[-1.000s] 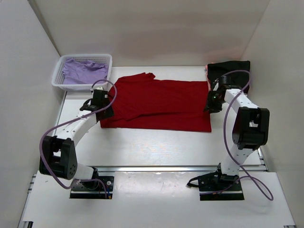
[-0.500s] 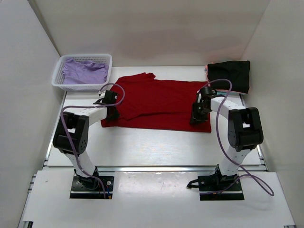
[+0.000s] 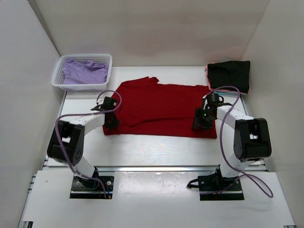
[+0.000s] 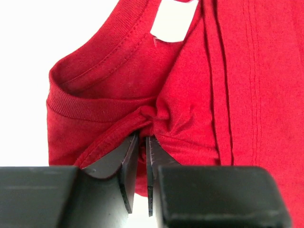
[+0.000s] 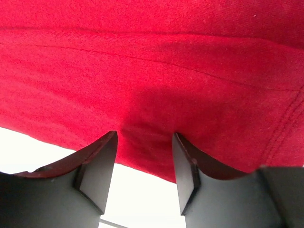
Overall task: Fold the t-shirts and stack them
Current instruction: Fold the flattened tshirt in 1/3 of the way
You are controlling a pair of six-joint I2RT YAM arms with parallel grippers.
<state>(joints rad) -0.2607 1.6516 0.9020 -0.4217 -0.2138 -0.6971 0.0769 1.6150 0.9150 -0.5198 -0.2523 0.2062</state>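
Observation:
A deep red t-shirt (image 3: 161, 107) lies folded lengthwise across the middle of the table. My left gripper (image 3: 112, 121) is shut on a bunched pinch of its cloth by the collar (image 4: 151, 118) at the shirt's left end. My right gripper (image 3: 199, 124) sits at the shirt's right end, jaws open and set down on the red cloth (image 5: 147, 95) near its hem, gripping nothing. A lavender t-shirt (image 3: 84, 71) lies in the basket. A black t-shirt (image 3: 229, 75) lies folded at the back right, with a pink edge showing under it.
A white lattice basket (image 3: 58, 81) stands at the back left. White walls close in the table on the left, back and right. Purple cables loop off both arms above the shirt's ends.
Both grippers moved toward the near edge, dragging the red shirt's front edge with them. The left arm swung in low to the shirt's left corner. The right gripper came down onto the hem.

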